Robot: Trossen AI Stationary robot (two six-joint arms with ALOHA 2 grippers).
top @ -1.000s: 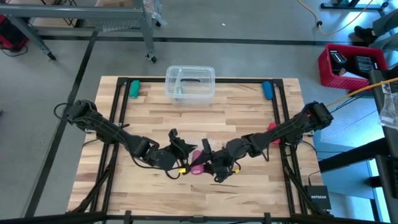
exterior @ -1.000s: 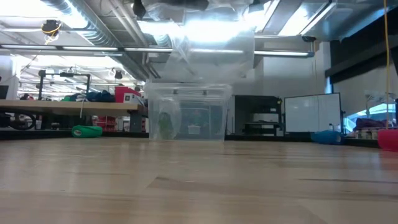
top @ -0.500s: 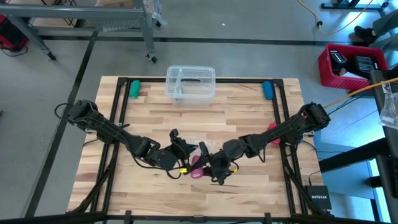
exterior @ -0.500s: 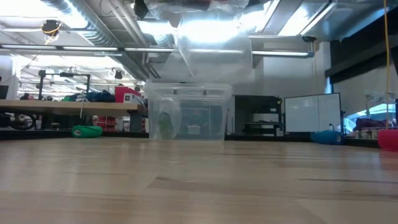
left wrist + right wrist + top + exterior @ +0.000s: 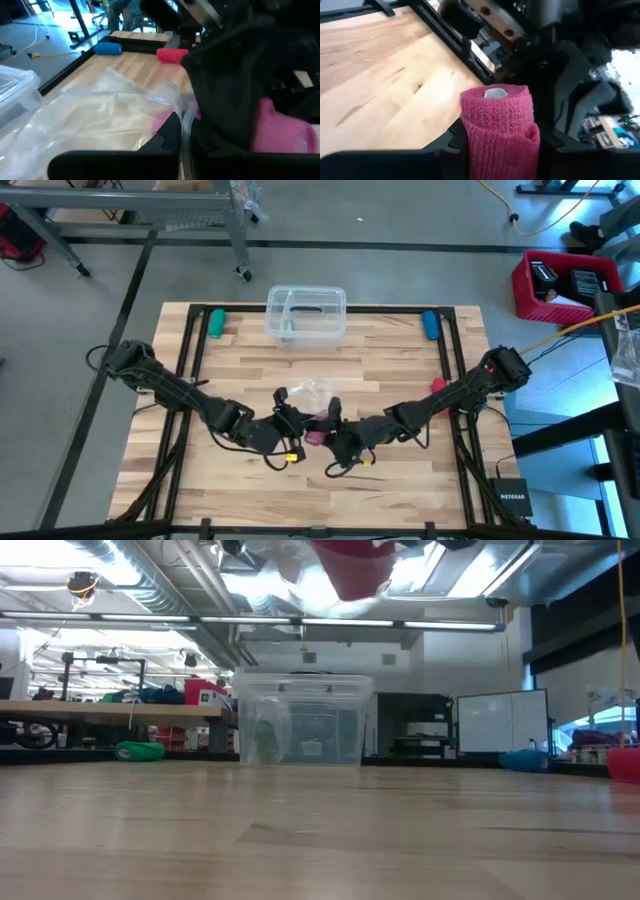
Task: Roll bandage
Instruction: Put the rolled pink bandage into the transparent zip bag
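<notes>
The bandage (image 5: 500, 127) is a pink roll with a white core, held above the table's near middle by my right gripper (image 5: 500, 147). From above, the bandage (image 5: 317, 436) shows between my right gripper (image 5: 330, 432) and my left gripper (image 5: 299, 424). My left gripper (image 5: 182, 145) is shut on a crumpled clear plastic wrapper (image 5: 105, 107). That wrapper (image 5: 312, 393) spreads toward the far side of both grippers. In the low view the roll's end (image 5: 350, 568) shows at the top edge, clear of the table. My left gripper pinches a gathered strand of the wrapper (image 5: 186, 131) between its two fingers. The rest of the wrapper fans out beyond the fingertips, lifted clear of the table. My right gripper pinches the bandage roll by its curved sides (image 5: 470, 135) between its two fingers. The roll stands on end in the hold, its core end (image 5: 494, 93) up, lifted clear of the table.
A clear plastic bin (image 5: 306, 315) stands at the far middle of the table. A green object (image 5: 215, 322) lies at the far left, a blue one (image 5: 430, 325) at the far right. A small red stubby object (image 5: 437, 385) lies by the right rail.
The wrapper, which hung around and below the roll, has come off it and now spreads out to the far side in my left gripper. The roll's end now shows bare in the low view. My right gripper has turned and shifted a little toward the table's far side.
</notes>
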